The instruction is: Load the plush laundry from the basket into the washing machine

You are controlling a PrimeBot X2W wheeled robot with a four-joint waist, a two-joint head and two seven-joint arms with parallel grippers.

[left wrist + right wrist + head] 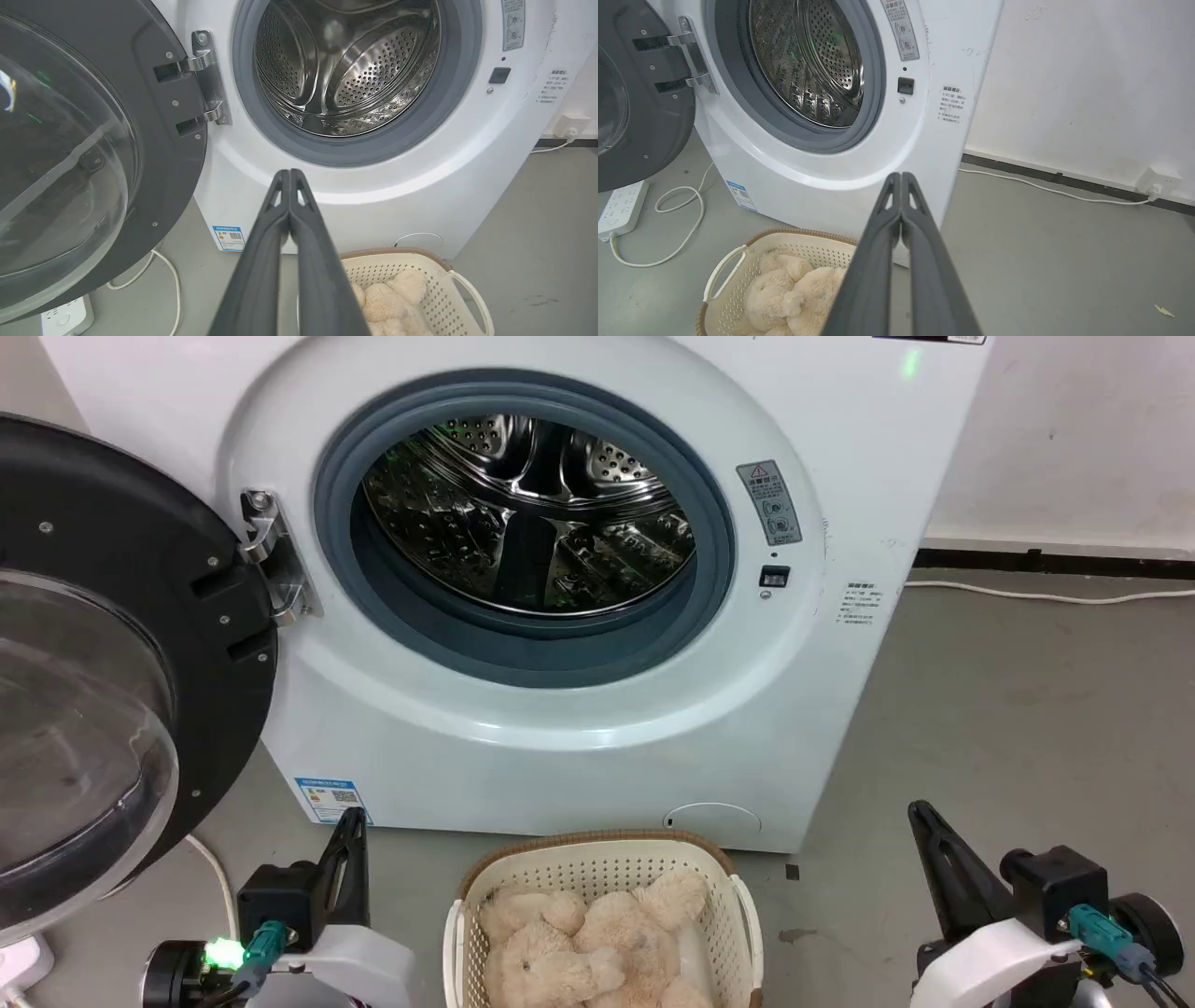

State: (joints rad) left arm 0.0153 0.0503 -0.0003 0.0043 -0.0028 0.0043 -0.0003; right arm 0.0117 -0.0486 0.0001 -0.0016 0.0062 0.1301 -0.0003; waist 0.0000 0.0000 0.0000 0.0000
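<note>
While the plush laundry (588, 943) lay heaped in the basket (597, 870) on the floor (1027, 728), the left pincer (353, 821) and the right pincer (920, 814) each had their two dark fingers pressed together, with nothing between them. The left one stood to the left of the basket and the right one well off to its right. Both were clear of the rim, so the cream toys sat low between the two. In each wrist view the closed fingers pointed at the white front of the washing machine (560, 747), below its grey gasket. The basket rested just in front of the machine, whose round door (93, 663) was swung wide to the left, baring the steel drum (527, 513).
</note>
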